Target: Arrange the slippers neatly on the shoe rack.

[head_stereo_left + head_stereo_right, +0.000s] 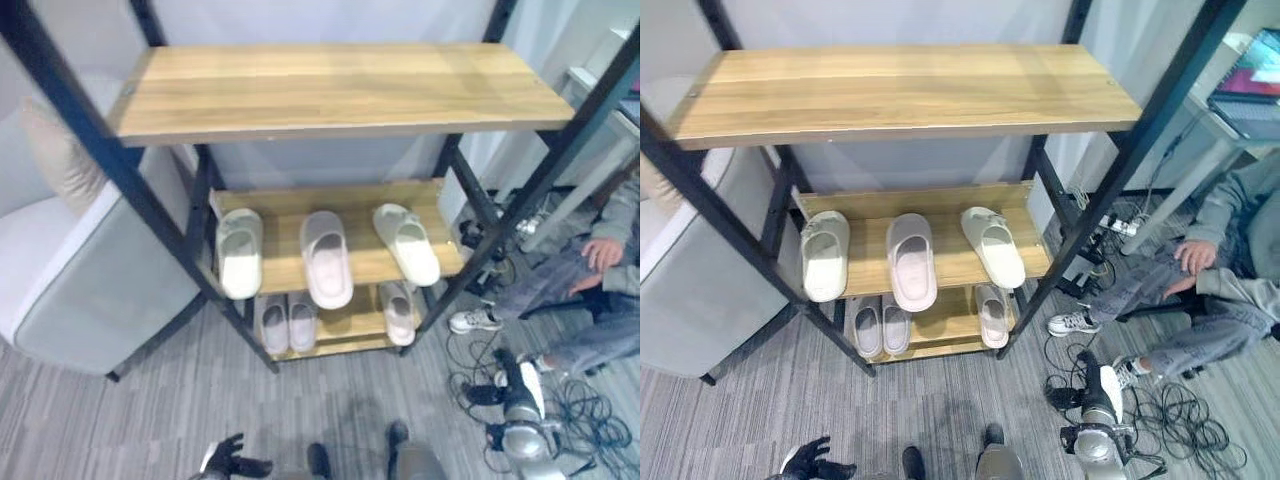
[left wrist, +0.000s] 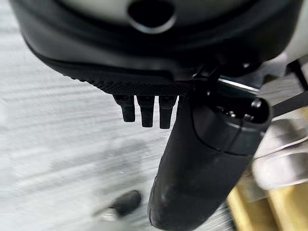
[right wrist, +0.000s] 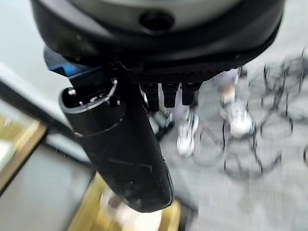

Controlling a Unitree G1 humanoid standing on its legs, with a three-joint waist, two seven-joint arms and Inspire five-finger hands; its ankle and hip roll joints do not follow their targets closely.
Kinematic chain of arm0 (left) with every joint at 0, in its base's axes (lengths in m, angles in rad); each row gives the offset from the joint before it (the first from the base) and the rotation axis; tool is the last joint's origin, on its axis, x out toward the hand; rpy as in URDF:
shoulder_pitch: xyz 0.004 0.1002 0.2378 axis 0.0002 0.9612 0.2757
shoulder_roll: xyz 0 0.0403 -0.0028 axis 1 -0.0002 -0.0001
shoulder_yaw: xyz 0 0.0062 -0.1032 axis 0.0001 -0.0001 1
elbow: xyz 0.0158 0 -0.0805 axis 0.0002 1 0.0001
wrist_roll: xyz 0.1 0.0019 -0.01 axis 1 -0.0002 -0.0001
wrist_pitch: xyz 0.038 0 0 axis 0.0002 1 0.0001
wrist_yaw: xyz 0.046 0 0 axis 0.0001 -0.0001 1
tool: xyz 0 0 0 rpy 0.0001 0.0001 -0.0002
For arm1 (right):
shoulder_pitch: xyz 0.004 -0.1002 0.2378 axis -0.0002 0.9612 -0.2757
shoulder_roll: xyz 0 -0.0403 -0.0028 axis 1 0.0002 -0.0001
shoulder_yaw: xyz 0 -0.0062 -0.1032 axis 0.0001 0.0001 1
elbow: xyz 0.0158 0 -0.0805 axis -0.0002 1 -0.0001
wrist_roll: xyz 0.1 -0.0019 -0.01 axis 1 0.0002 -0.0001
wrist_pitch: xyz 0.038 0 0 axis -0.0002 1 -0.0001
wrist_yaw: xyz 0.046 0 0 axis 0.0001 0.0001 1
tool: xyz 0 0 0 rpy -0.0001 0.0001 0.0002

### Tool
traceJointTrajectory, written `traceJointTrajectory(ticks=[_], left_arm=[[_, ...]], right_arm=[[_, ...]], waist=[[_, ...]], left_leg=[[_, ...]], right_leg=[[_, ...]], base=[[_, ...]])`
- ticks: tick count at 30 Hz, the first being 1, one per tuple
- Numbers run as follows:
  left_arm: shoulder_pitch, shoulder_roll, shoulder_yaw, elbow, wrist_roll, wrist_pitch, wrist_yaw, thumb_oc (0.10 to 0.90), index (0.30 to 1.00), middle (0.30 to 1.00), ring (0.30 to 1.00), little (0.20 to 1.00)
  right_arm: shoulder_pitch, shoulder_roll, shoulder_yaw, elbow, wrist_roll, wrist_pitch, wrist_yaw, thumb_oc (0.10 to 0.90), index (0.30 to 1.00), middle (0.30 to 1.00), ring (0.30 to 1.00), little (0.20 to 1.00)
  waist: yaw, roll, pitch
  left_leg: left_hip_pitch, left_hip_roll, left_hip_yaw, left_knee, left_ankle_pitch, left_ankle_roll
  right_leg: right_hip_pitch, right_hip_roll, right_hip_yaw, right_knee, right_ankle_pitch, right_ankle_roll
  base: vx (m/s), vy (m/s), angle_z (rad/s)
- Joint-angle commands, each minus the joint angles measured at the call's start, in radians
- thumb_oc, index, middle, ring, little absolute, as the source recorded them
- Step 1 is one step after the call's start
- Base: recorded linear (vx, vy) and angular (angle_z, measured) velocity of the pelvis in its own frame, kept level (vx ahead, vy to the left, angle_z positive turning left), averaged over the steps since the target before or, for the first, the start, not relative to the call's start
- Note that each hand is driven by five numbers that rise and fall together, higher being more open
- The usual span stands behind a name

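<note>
Standing before the black-framed wooden shoe rack [image 1: 340, 90], both dark hands hang empty, left hand [image 1: 228, 460] and right hand [image 3: 120, 144] fingers relaxed; pale foam slippers [image 1: 327, 258] already line its middle and bottom shelves, the middle shelf's centre pink one likely needing moving next.

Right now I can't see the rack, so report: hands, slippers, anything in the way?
Left hand low, open, empty. Right hand open, empty. Three slippers on middle shelf, three more on the bottom one. Person seated right of rack.

Left hand [image 1: 228, 460] low with fingers relaxed and spread, right hand [image 3: 144, 96] empty, fingers straight
</note>
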Motion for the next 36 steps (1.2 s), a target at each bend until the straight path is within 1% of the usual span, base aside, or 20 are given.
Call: traceJointTrajectory(ticks=[1, 2, 3, 6, 9, 13, 14, 16, 18, 20, 21, 22, 23, 25, 26, 28, 30, 31, 32, 36], left_arm=[[0.004, -0.016, -0.001, -0.003, 0.071, -0.035, 0.027, 0.8, 0.9, 0.9, 0.9, 0.9], [0.004, -0.017, -0.002, -0.003, 0.071, -0.035, 0.028, 0.8, 0.9, 0.9, 0.9, 0.9], [0.019, -0.037, -0.005, -0.008, 0.054, -0.037, 0.026, 0.8, 0.9, 0.9, 0.9, 0.9], [0.028, -0.071, 0.01, 0.014, -0.006, -0.035, 0.014, 0.8, 0.9, 0.9, 0.9, 0.9], [0.03, -0.091, 0.007, 0.038, -0.015, -0.032, 0.015, 0.8, 0.9, 0.9, 0.9, 0.9], [0.031, -0.091, 0.002, 0.032, -0.013, -0.036, 0.032, 0.8, 0.9, 0.9, 0.9, 0.9], [0.023, -0.081, -0.006, -0.004, -0.018, -0.049, 0.048, 0.8, 0.9, 0.9, 0.9, 0.9], [0.014, -0.059, -0.027, -0.11, -0.032, -0.07, 0.061, 0.8, 0.9, 0.9, 0.9, 0.9], [0.025, -0.027, -0.065, -0.232, -0.02, -0.084, 0.071, 0.8, 0.9, 0.9, 0.9, 0.9], [0.048, 0.016, -0.103, -0.418, -0.009, -0.113, 0.062, 0.8, 0.9, 0.9, 0.9, 0.9], [0.073, 0.048, -0.124, -0.533, -0.017, -0.118, 0.049, 0.8, 0.9, 0.9, 0.9, 0.9], [0.097, 0.122, -0.134, -0.744, -0.035, -0.14, -0.004, 0.8, 0.9, 0.9, 0.9, 0.9], [0.098, 0.123, -0.134, -0.746, -0.035, -0.139, -0.005, 0.8, 0.9, 0.9, 0.9, 0.9], [0.111, 0.179, -0.148, -0.887, -0.045, -0.147, -0.053, 0.8, 0.9, 0.9, 0.9, 0.9], [0.115, 0.225, -0.153, -0.993, -0.052, -0.157, -0.095, 0.8, 0.9, 0.9, 0.9, 0.9], [0.118, 0.247, -0.153, -1.043, -0.064, -0.155, -0.112, 0.8, 0.9, 0.9, 0.9, 0.9], [0.126, 0.255, -0.154, -1.118, -0.139, -0.155, -0.143, 0.8, 0.9, 0.9, 0.9, 0.9], [0.145, 0.264, -0.159, -1.213, -0.239, -0.136, -0.198, 0.8, 0.9, 0.9, 0.9, 0.9], [0.148, 0.265, -0.158, -1.215, -0.241, -0.134, -0.2, 0.8, 0.9, 0.9, 0.9, 0.9], [0.175, 0.288, -0.163, -1.356, -0.38, -0.085, -0.287, 0.8, 0.9, 0.9, 0.9, 0.9]], right_arm=[[0.053, -0.086, -0.118, -0.106, -0.079, -0.003, -0.105, 0.8, 0.9, 0.9, 0.9, 0.9], [0.055, -0.086, -0.119, -0.108, -0.079, -0.002, -0.105, 0.8, 0.9, 0.9, 0.9, 0.9], [0.065, -0.095, -0.145, -0.143, -0.086, -0.006, -0.122, 0.8, 0.9, 0.9, 0.9, 0.9], [0.069, -0.093, -0.169, -0.176, -0.087, -0.012, -0.143, 0.8, 0.9, 0.9, 0.9, 0.9], [0.075, -0.091, -0.174, -0.24, -0.091, -0.029, -0.145, 0.8, 0.9, 0.9, 0.9, 0.9], [0.087, -0.078, -0.159, -0.277, -0.074, -0.053, -0.136, 0.8, 0.9, 0.9, 0.9, 0.9], [0.092, -0.069, -0.153, -0.273, -0.05, -0.07, -0.146, 0.8, 0.9, 0.9, 0.9, 0.9], [0.104, -0.068, -0.151, -0.26, -0.027, -0.082, -0.153, 0.8, 0.9, 0.9, 0.9, 0.9], [0.092, -0.073, -0.14, -0.228, -0.017, -0.087, -0.161, 0.8, 0.9, 0.9, 0.9, 0.9], [0.084, -0.076, -0.139, -0.221, -0.014, -0.092, -0.169, 0.8, 0.9, 0.9, 0.9, 0.9], [0.083, -0.076, -0.138, -0.215, -0.006, -0.1, -0.178, 0.8, 0.9, 0.9, 0.9, 0.9], [0.088, -0.068, -0.142, -0.195, -0.007, -0.102, -0.172, 0.8, 0.9, 0.9, 0.9, 0.9], [0.088, -0.068, -0.142, -0.195, -0.007, -0.102, -0.172, 0.8, 0.9, 0.9, 0.9, 0.9], [0.098, -0.059, -0.149, -0.193, 0.001, -0.102, -0.157, 0.8, 0.9, 0.9, 0.9, 0.9], [0.109, -0.051, -0.148, -0.193, 0.009, -0.105, -0.133, 0.8, 0.9, 0.9, 0.9, 0.9], [0.109, -0.047, -0.141, -0.185, 0.015, -0.104, -0.118, 0.8, 0.9, 0.9, 0.9, 0.9], [0.102, -0.041, -0.121, -0.176, 0.032, -0.099, -0.1, 0.8, 0.9, 0.9, 0.9, 0.9], [0.11, -0.025, -0.108, -0.183, 0.066, -0.096, -0.065, 0.8, 0.9, 0.9, 0.9, 0.9], [0.111, -0.025, -0.107, -0.183, 0.066, -0.096, -0.065, 0.8, 0.9, 0.9, 0.9, 0.9], [0.123, -0.016, -0.089, -0.196, 0.082, -0.085, -0.028, 0.8, 0.9, 0.9, 0.9, 0.9]], waist=[[-0.015, 0.031, -0.045], [-0.015, 0.032, -0.046], [-0.016, 0.048, -0.058], [-0.019, 0.066, -0.072], [-0.023, 0.075, -0.074], [-0.021, 0.075, -0.068], [-0.016, 0.063, -0.054], [-0.013, 0.044, -0.032], [0.001, 0.037, -0.015], [0.021, 0.041, -0.012], [0.035, 0.044, -0.011], [0.043, 0.048, -0.026], [0.043, 0.048, -0.026], [0.039, 0.047, -0.043], [0.036, 0.046, -0.055], [0.039, 0.043, -0.059], [0.041, 0.041, -0.062], [0.045, 0.037, -0.066], [0.045, 0.036, -0.068], [0.046, 0.036, -0.077]], left_leg=[[-0.029, 0.061, -0.114, 0.116, -0.118, -0.065], [-0.029, 0.062, -0.114, 0.115, -0.118, -0.065], [-0.022, 0.068, -0.119, 0.106, -0.11, -0.074], [-0.006, 0.082, -0.129, 0.082, -0.097, -0.086], [0.003, 0.094, -0.141, 0.075, -0.086, -0.099], [-0.003, 0.11, -0.157, 0.098, -0.085, -0.117], [-0.043, 0.12, -0.163, 0.176, -0.078, -0.138], [-0.114, 0.146, -0.154, 0.285, -0.041, -0.157], [-0.16, 0.143, -0.183, 0.34, -0.036, -0.159], [-0.179, 0.124, -0.22, 0.269, -0.048, -0.153], [-0.18, 0.114, -0.239, 0.211, -0.032, -0.148], [-0.143, 0.107, -0.293, 0.109, -0.014, -0.143], [-0.142, 0.107, -0.293, 0.107, -0.013, -0.143], [-0.126, 0.092, -0.316, 0.084, -0.011, -0.141], [-0.106, 0.088, -0.31, 0.062, -0.016, -0.134], [-0.095, 0.087, -0.306, 0.054, -0.019, -0.129], [-0.079, 0.083, -0.302, 0.042, -0.022, -0.121], [-0.062, 0.082, -0.282, 0.022, -0.016, -0.109], [-0.055, 0.082, -0.281, 0.018, -0.023, -0.11], [-0.028, 0.077, -0.263, -0.022, -0.014, -0.1]], right_leg=[[0.097, 0.053, 0.075, -0.011, -0.028, 0.017], [0.098, 0.054, 0.075, -0.013, -0.027, 0.017], [0.119, 0.062, 0.075, -0.027, -0.038, 0.011], [0.142, 0.075, 0.069, -0.033, -0.058, -0.001], [0.152, 0.089, 0.06, -0.02, -0.081, -0.013], [0.159, 0.107, 0.048, -0.005, -0.108, -0.033], [0.172, 0.109, 0.032, -0.006, -0.121, -0.045], [0.189, 0.106, 0.008, -0.009, -0.129, -0.065], [0.197, 0.105, -0.006, -0.012, -0.132, -0.073], [0.2, 0.11, -0.009, -0.023, -0.133, -0.062], [0.206, 0.116, -0.012, -0.024, -0.134, -0.057], [0.205, 0.123, -0.003, -0.013, -0.142, -0.046], [0.205, 0.123, -0.003, -0.013, -0.142, -0.046], [0.205, 0.116, -0.001, -0.013, -0.137, -0.039], [0.208, 0.11, 0.003, -0.018, -0.13, -0.031], [0.209, 0.106, 0.008, -0.021, -0.126, -0.027], [0.21, 0.104, 0.018, -0.025, -0.122, -0.022], [0.211, 0.099, 0.026, -0.039, -0.105, -0.017], [0.216, 0.099, 0.027, -0.04, -0.113, -0.016], [0.225, 0.095, 0.036, -0.076, -0.089, -0.008]], base=[[0.07, -0.09, 0.24], [0.08, -0.137, 0.13], [0.07, -0.136, 0.09], [0.08, -0.15, -0.05], [0.05, -0.149, 0.05], [0.02, -0.167, 0.14], [-0.06, -0.178, 0.21], [-0.06, -0.169, 0.54], [-0.01, -0.058, 0.57], [0.05, 0.015, -0.07], [0.14, 0.111, -0.04], [0.12, 0.095, 0.08], [0.1, 0.12, -0.03], [0.08, 0.113, -0.25], [0.1, 0.138, -0.34], [0.05, 0.081, -0.19], [0.01, 0.088, -0.12], [0.02, 0.083, -0.22], [-0.01, 0.103, -0.28], [0.01, 0.048, -0.09]])
